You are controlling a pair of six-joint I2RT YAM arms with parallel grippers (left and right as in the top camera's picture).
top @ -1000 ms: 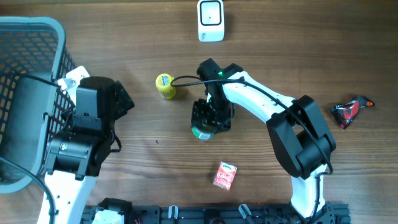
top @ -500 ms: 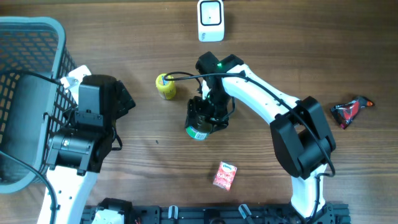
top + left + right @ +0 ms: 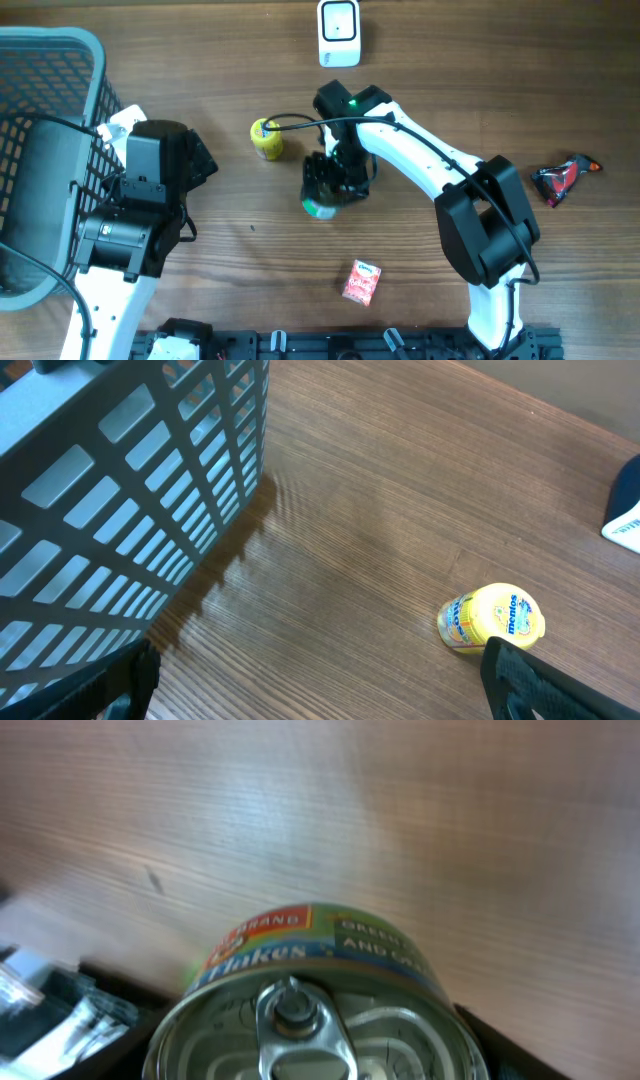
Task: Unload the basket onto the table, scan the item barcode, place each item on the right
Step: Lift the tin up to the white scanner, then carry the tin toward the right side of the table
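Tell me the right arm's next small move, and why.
Probably carry the can toward the white scanner: the right gripper grips the can, the scanner stands well apart from it, and no barcode shows on the label's visible part.

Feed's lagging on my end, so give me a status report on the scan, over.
Left tool open by grey mesh basket. Right tool shut on round green-labelled tin can. Yellow mints tub beside it, not between can and white scanner box.

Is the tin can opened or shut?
Shut. The can has its lid whole, with the pull ring lying flat on top.
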